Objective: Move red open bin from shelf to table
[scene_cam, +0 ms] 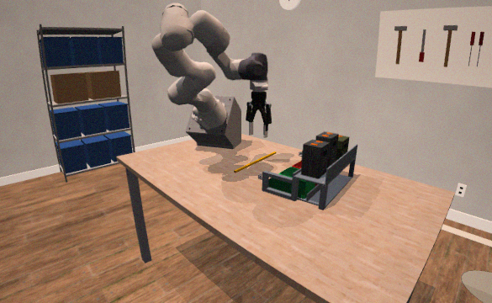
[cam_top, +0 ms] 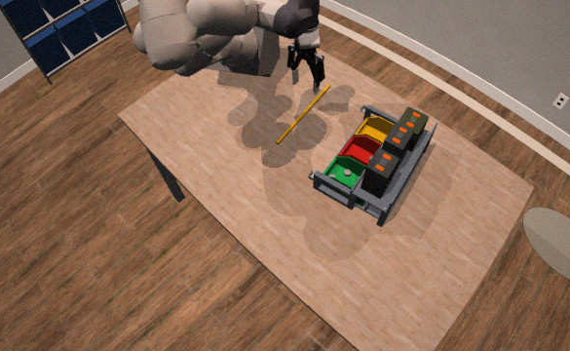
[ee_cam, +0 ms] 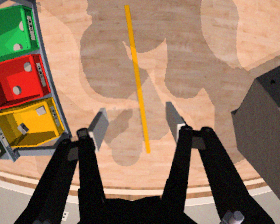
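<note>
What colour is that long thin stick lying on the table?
Yellow. The stick shows best in the wrist view, lying on the table below the open gripper.
</note>
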Action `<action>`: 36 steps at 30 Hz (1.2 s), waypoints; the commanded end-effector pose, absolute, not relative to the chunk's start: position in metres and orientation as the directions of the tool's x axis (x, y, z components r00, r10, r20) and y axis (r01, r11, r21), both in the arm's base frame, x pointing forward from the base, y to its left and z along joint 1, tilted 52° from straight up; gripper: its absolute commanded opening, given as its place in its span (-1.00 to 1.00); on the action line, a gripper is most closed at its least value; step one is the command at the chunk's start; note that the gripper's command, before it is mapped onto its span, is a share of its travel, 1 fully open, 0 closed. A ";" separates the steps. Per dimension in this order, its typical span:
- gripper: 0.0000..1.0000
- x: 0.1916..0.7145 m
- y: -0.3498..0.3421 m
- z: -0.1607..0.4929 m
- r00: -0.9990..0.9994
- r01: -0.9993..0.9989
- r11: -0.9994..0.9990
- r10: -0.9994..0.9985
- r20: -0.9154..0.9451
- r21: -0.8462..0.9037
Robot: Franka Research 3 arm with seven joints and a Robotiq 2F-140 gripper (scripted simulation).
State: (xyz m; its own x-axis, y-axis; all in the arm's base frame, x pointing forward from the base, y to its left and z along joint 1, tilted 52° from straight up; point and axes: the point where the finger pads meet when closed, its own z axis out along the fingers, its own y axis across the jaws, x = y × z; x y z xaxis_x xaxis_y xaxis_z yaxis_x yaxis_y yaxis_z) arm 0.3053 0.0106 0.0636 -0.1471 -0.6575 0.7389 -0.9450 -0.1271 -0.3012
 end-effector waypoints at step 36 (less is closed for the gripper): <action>0.15 0.305 0.002 0.052 -0.097 -0.956 -0.145 -0.664 0.741 -0.255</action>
